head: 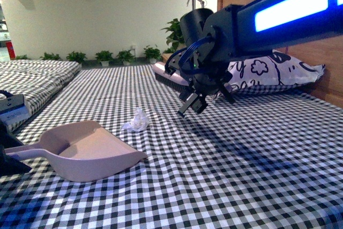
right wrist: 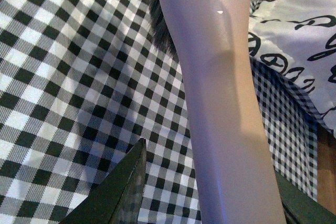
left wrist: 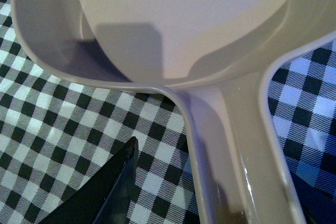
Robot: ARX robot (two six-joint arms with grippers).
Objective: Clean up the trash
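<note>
Black-and-white checked cloth [head: 225,154] covers the whole flat surface, with a pale wall and a row of potted plants [head: 115,56] far behind. On the cloth, the trash [head: 136,121], a small crumpled white wad, lies just beyond the open mouth of a beige-pink dustpan [head: 88,151], near it but apart.

The right gripper [head: 194,103] hangs above the cloth to the right of the trash, near it and a little farther back, not touching it. In the right wrist view a long pale brush handle [right wrist: 220,108] runs between the two dark fingers [right wrist: 118,192], dark bristles showing at its far end; the fingers stand on either side of the handle, yet whether they press on it I cannot tell.

The left gripper [head: 8,151] sits at the left edge by the dustpan's handle. In the left wrist view the dustpan handle [left wrist: 236,161] runs down past one dark finger [left wrist: 102,190], which stands apart from it; the grip itself is out of frame, so its state is unclear.

A white pillow with black drawings [head: 268,73] lies behind the right arm.
</note>
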